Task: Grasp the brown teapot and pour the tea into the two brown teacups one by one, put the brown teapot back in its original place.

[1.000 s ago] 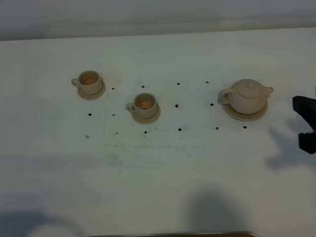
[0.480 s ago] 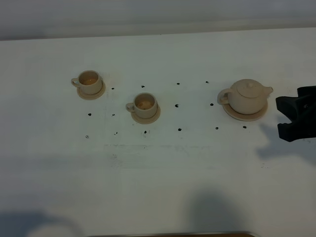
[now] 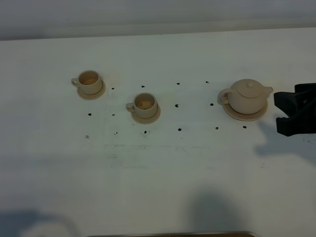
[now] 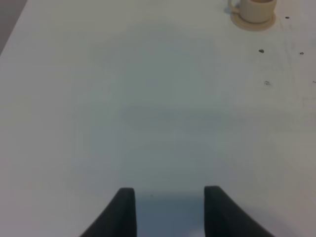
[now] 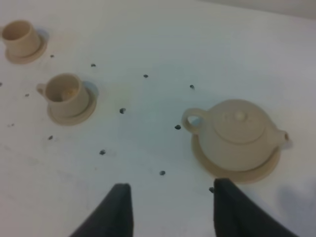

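The brown teapot (image 3: 247,96) sits lid on, upright on its wide saucer (image 3: 245,115) at the right of the table, handle toward the cups. It also shows in the right wrist view (image 5: 239,134). Two brown teacups stand on small saucers, one at the far left (image 3: 89,82) and one nearer the middle (image 3: 145,105). My right gripper (image 3: 279,112) is open and empty, just right of the teapot. In the right wrist view the right gripper (image 5: 172,193) hangs in front of the teapot's handle side. My left gripper (image 4: 169,195) is open and empty over bare table, out of the high view.
Small black dots (image 3: 178,105) mark the white tabletop between the cups and the teapot. The left wrist view shows one cup on its saucer (image 4: 254,11) far off. A dark edge (image 3: 173,234) runs along the table's front.
My right gripper has moved left into view, from the right edge toward the teapot. The teapot and cups have not moved.
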Robot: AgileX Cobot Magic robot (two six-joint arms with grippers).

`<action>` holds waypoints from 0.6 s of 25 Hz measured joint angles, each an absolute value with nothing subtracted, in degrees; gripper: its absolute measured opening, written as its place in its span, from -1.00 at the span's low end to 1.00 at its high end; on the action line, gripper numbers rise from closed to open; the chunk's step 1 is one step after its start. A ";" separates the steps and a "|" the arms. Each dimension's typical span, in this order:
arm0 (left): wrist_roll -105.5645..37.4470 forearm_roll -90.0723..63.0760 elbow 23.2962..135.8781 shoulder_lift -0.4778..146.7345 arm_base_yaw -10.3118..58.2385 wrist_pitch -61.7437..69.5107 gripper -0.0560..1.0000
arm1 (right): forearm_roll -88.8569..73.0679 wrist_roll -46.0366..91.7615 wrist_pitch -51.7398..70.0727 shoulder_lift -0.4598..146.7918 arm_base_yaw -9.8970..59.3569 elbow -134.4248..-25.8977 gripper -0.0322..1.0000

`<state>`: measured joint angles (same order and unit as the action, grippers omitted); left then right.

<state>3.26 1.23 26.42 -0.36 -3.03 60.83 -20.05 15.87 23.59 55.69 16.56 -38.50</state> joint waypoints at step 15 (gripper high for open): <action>2.36 0.98 26.42 -0.36 -3.03 60.83 -0.30 | -20.76 18.96 24.77 59.74 19.10 -40.71 -0.19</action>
<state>2.36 0.98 26.42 -0.36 -3.03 60.83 -20.76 18.96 24.77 59.74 19.10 -40.71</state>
